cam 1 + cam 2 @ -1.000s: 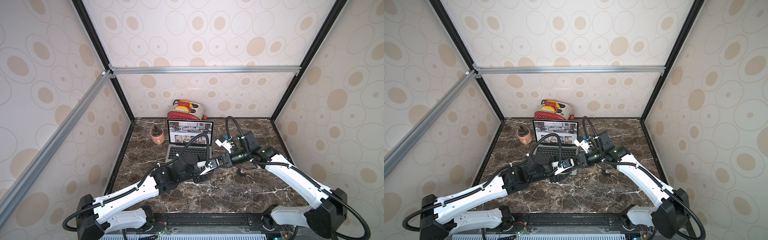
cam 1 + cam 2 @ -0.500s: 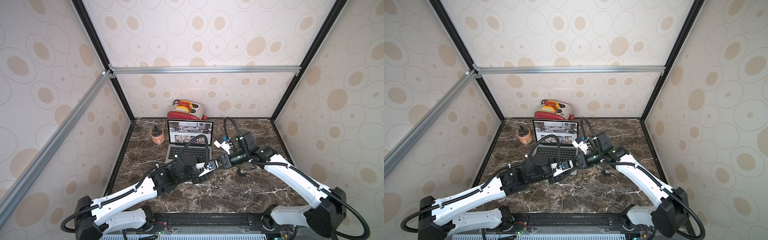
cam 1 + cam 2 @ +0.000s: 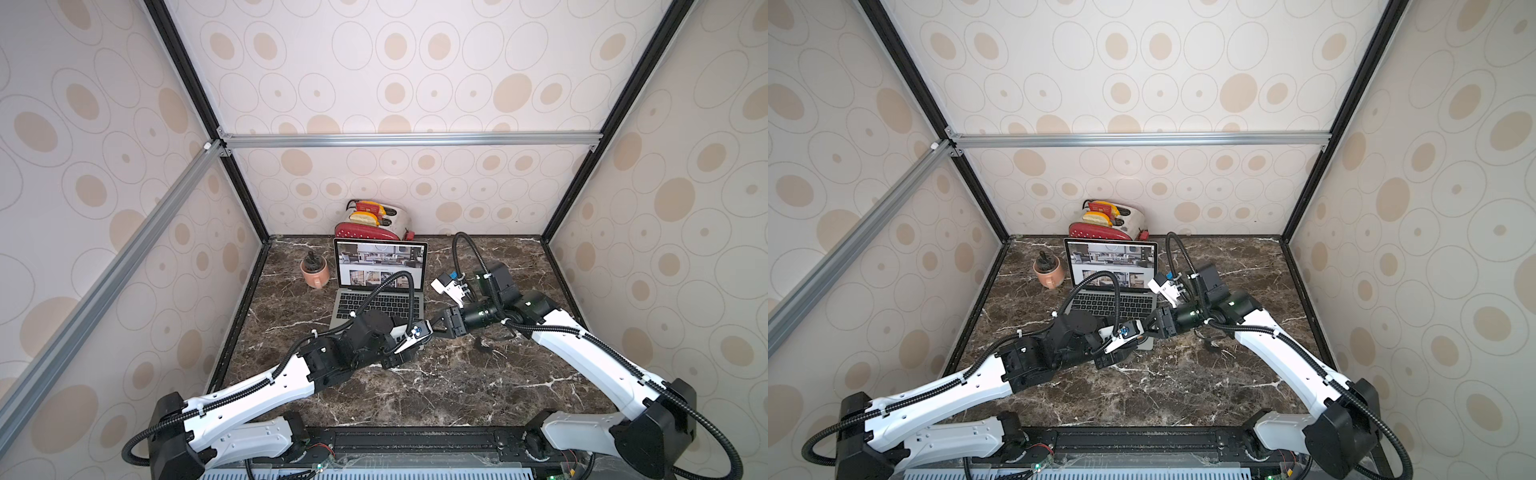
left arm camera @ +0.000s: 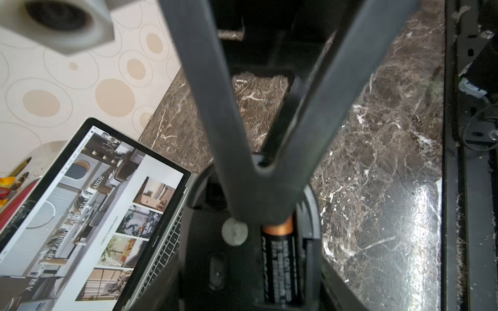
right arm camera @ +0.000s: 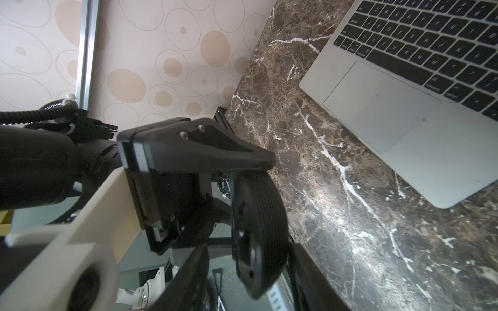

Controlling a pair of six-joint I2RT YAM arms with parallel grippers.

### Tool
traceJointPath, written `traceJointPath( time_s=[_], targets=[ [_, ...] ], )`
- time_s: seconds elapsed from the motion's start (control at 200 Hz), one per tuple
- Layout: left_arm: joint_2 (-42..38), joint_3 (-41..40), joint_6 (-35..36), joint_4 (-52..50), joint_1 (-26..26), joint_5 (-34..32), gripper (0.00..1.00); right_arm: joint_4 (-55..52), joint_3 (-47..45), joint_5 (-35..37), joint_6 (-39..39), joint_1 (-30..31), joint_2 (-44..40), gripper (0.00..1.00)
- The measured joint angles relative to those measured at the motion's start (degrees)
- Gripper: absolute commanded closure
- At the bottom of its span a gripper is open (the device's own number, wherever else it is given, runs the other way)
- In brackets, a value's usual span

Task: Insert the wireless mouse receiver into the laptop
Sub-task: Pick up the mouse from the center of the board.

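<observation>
Mouse [image 5: 256, 229] clamped in left gripper [image 4: 262, 194], battery [image 4: 280, 258] exposed, over counter [image 3: 457, 386] centre by laptop [image 3: 390, 305] front corner; we note right gripper [image 3: 436, 326] beside it, jaws parted.

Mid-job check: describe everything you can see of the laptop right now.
The laptop is slim and silver-grey, metal by its look, with black keys and a large trackpad. It stands open, its black-bezelled screen tilted back and showing a white web page of interior photos. Its base lies flat on the dark marble table, toward the back. In both top views the left arm covers its front; whether they touch is unclear.
</observation>
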Motion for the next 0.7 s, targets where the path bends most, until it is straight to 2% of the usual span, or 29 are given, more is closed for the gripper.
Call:
traceJointPath(
  time_s=[0.18, 0.28, 0.521, 0.701],
  targets=[
    [-0.42, -2.97, -2.19, 1.79, 0.0, -1.62, 1.0, 0.66, -1.92, 0.94, 0.61, -0.74, -1.88, 0.45],
    [-1.86, -6.75, -3.74, 5.92, 0.0, -2.27, 1.0, -1.68, -1.97, 4.81, 0.04, -1.73, -3.3, 0.46],
    [-3.52, -15.67, -5.73, 19.08, -0.02, -2.19, 1.0, -9.01, -2.29, 19.58, -1.22, -4.07, -9.14, 0.53],
    [-2.86, -17.88, -5.77, 26.38, -0.09, -2.45, 1.0, -19.23, -2.56, 40.33, -1.29, -4.11, -6.12, 0.53]
  ],
)
